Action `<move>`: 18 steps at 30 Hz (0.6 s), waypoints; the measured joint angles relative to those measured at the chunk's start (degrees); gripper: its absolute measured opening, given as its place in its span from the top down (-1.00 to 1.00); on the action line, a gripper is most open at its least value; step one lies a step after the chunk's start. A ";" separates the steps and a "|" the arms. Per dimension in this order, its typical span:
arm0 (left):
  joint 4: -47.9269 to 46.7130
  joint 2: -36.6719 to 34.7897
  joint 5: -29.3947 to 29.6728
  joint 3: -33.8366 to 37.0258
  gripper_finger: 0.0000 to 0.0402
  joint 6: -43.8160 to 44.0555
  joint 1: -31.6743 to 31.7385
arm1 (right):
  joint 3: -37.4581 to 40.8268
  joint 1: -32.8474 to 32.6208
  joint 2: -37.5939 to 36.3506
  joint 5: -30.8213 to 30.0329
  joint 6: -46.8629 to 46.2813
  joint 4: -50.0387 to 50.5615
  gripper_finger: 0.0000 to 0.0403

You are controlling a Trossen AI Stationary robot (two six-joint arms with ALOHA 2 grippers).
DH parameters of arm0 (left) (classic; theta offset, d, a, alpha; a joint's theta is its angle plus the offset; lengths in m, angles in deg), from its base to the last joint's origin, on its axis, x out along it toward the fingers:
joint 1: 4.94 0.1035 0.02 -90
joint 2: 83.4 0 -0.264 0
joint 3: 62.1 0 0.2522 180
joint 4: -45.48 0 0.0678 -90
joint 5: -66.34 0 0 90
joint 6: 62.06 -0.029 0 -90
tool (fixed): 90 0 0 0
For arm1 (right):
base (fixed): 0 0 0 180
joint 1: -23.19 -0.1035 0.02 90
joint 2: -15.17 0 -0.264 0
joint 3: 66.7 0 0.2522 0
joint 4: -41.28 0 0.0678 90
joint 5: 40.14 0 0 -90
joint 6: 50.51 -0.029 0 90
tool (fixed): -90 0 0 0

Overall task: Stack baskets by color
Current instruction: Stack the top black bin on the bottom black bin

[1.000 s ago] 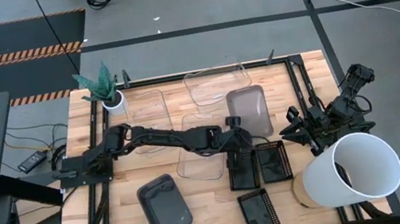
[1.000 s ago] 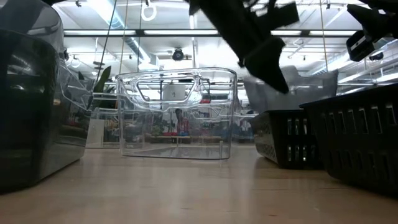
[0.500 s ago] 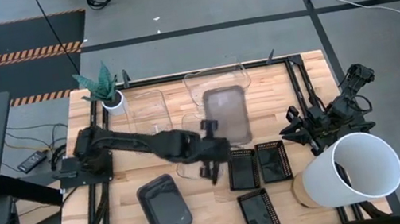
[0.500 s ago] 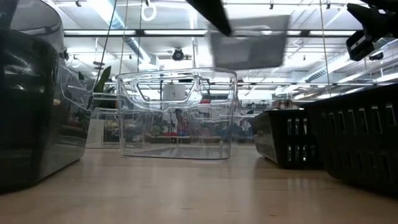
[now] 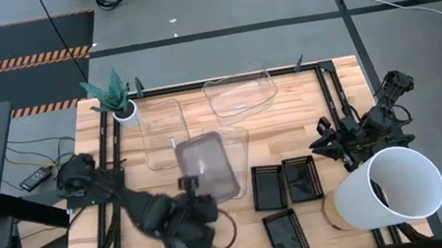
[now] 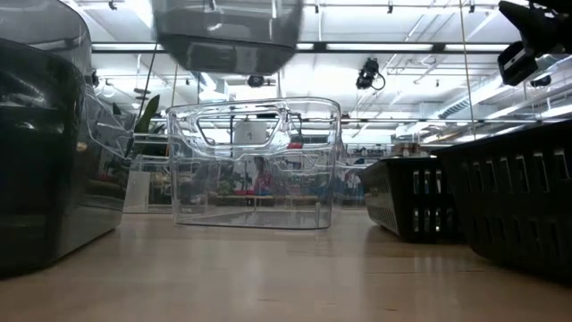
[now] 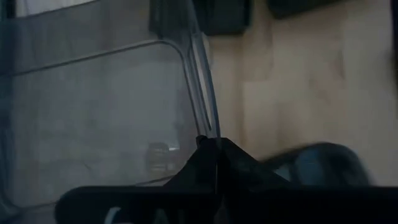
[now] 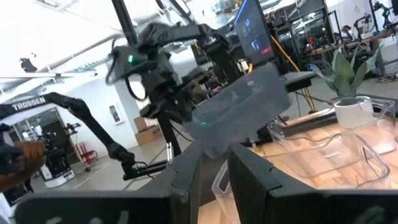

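A smoky grey basket (image 5: pixel 207 167) is held in the air above the table's middle, its open side turned upward and its long axis running roughly from the near edge of the table (image 5: pixel 343 136) to the far edge, tilted slightly. It is gripped at its near short rim by the left gripper (image 5: pixel 190 188), whose fingers are clenched on that rim; in the low view the basket (image 6: pixel 225 36) is seen lifted high, well clear of the tabletop. Partly beneath it a clear basket (image 5: pixel 240 146) lies on the wood, with a second clear basket (image 5: pixel 161 132) just to the left and a third (image 5: pixel 240 94) at the far edge. A second grey basket (image 5: pixel 184 237) rests on the table near the front edge, below the left arm. To the right three black mesh baskets are set: two side by side (image 5: pixel 267 187) (image 5: pixel 302 178) and one nearer the front (image 5: pixel 284 236). The right gripper (image 5: pixel 338 152) is parked at the table's right edge beside a white bucket (image 5: pixel 394 190); its fingers are slightly parted. A potted plant (image 5: pixel 116 98) stands at the far left corner.
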 joint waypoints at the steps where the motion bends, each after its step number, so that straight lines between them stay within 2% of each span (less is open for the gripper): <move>1: -0.45 0.00 0.04 0.04 0.96 2.79 -1.34 | 0.00 0.00 0.00 -0.02 0.00 -0.11 0.59; 9: -4.47 0.02 -0.22 0.04 0.96 25.52 -12.85 | 0.00 0.00 0.00 -0.01 0.00 -0.29 0.59; 18: 0.56 0.11 -1.40 0.04 0.96 39.02 -21.06 | 0.00 0.00 0.00 -0.01 0.00 -0.29 0.59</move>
